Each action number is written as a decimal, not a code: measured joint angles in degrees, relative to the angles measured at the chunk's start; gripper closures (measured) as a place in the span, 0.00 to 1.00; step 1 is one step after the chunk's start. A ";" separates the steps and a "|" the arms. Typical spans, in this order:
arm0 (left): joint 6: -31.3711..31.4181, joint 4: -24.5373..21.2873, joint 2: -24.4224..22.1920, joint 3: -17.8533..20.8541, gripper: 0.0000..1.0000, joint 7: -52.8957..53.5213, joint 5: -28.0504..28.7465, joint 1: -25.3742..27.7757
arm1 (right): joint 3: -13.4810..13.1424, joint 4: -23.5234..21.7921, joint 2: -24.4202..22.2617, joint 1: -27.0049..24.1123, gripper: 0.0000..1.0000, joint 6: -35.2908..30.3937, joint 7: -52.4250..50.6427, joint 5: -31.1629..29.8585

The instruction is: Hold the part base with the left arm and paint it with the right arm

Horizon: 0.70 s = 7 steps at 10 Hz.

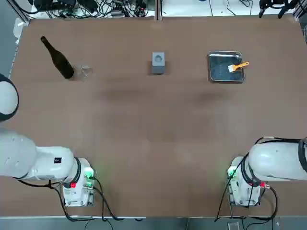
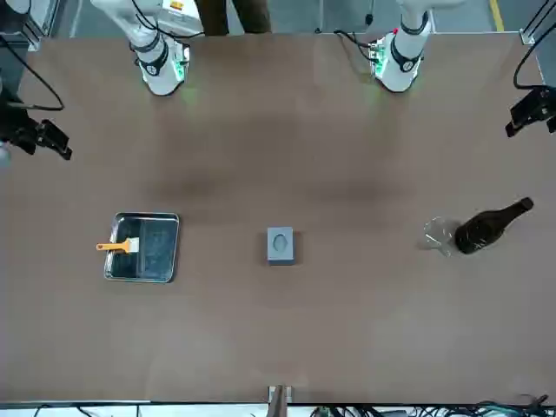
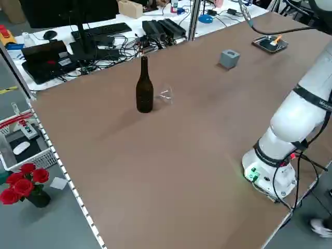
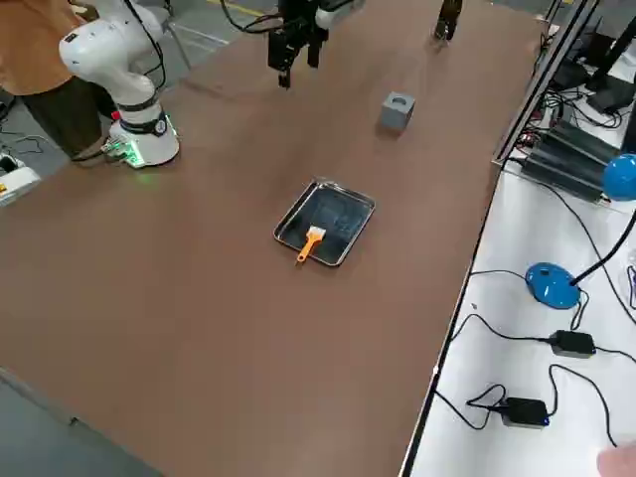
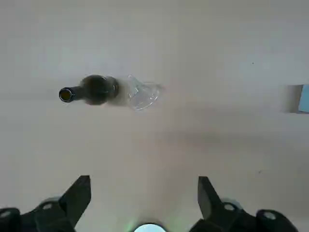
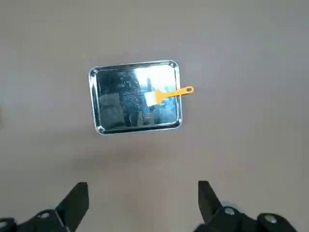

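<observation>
The part base (image 1: 158,62) is a small grey block with a round hole in its top, standing alone at the far middle of the table, also seen from across (image 2: 280,244). Neither gripper touches it. My left gripper (image 5: 144,188) hangs open high above the table's left part, looking down on a bottle and a glass; the block's edge (image 5: 304,98) just shows at the side. My right gripper (image 6: 142,191) is open too, high over the right part, with the metal tray (image 6: 101,123) and an orange-handled brush (image 6: 166,94) below and ahead of it.
A dark bottle (image 1: 57,58) stands at the far left with a clear glass (image 1: 85,72) lying beside it. The tray (image 1: 226,66) with the brush (image 1: 238,66) sits at the far right. Both arm bases (image 1: 76,184) (image 1: 244,179) stand at the near edge.
</observation>
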 joint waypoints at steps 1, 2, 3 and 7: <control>0.16 0.04 0.00 0.00 0.02 0.00 0.00 -0.01 | 0.07 0.00 0.00 0.17 0.00 -0.11 0.05 0.00; 0.38 0.14 0.00 0.00 0.02 -0.01 0.00 -0.09 | 0.07 0.00 0.00 0.20 0.00 -0.61 0.10 0.00; 0.40 0.18 0.08 -0.37 0.02 0.03 0.00 -0.29 | 0.06 0.00 0.00 0.20 0.00 -0.97 0.12 0.00; 0.74 0.31 2.61 -5.28 0.02 -0.40 0.00 -2.40 | -0.15 0.03 0.01 0.15 0.00 0.06 0.20 0.06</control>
